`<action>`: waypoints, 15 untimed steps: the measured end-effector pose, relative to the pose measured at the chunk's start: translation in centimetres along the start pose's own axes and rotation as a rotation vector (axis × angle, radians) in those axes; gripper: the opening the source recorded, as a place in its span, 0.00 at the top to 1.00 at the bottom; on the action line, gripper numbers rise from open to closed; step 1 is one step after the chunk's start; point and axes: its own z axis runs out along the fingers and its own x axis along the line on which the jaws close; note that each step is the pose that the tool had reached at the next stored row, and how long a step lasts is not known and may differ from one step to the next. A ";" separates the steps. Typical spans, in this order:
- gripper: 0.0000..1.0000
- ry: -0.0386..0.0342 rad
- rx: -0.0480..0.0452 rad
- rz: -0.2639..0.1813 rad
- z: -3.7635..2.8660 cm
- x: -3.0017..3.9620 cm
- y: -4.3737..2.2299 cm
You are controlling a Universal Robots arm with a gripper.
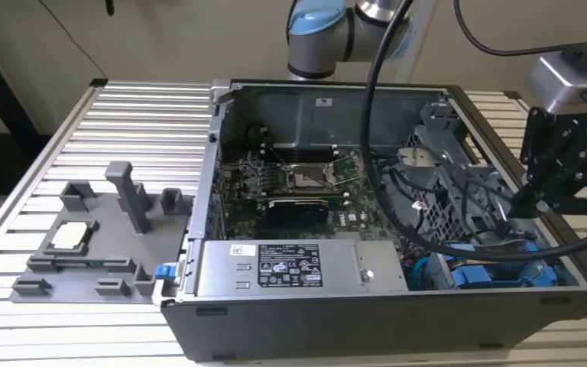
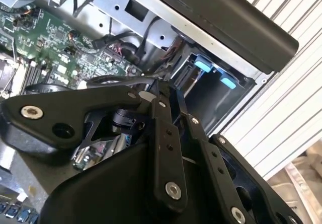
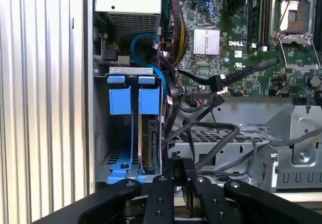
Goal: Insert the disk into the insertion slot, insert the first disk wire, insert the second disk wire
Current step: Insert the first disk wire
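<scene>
Nearby, black cables [image 3: 216, 127] tangle beside the slotted disk [image 3: 149, 138].

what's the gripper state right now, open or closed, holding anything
gripper: nearly closed, most likely holding something; it hangs close by the disk and the black wires.

A black-and-white label [image 1: 290, 267] was seen on the grey power-supply box [image 1: 375, 267], in the lower middle of the exterior view; its fine print and symbols could not be made out. A small white sticker [image 1: 323, 100] on the case's rear wall [image 1: 375, 115], upper middle, was likewise illegible. In the first wrist view, white lettering [image 3: 236, 43] was printed on the motherboard [image 3: 236, 68], just beside the silver heat sink [image 3: 207, 41].
</scene>
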 end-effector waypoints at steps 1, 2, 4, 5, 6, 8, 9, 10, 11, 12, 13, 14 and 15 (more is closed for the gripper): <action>0.81 0.0000 0.0001 0.002 0.03 0.21 0.00; 0.81 0.0001 0.0003 0.003 0.08 0.36 0.00; 0.81 -0.0002 0.0004 0.005 0.24 0.47 0.00; 0.81 -0.0001 0.0005 0.005 0.31 0.49 0.01; 0.81 0.0002 0.0005 0.006 0.37 0.50 0.01; 0.81 0.0000 0.0005 0.006 0.53 0.51 0.01; 0.81 0.0001 0.0005 0.006 0.60 0.52 0.01; 0.81 0.0001 0.0005 0.006 0.68 0.52 0.01; 0.81 0.0001 0.0006 0.006 0.78 0.54 0.01; 0.81 0.0000 0.0006 0.006 0.88 0.54 0.01; 0.81 0.0001 0.0005 0.006 0.99 0.55 0.01; 0.81 0.0001 0.0005 0.006 1.10 0.56 0.01; 0.81 0.0001 0.0006 0.006 1.22 0.57 0.01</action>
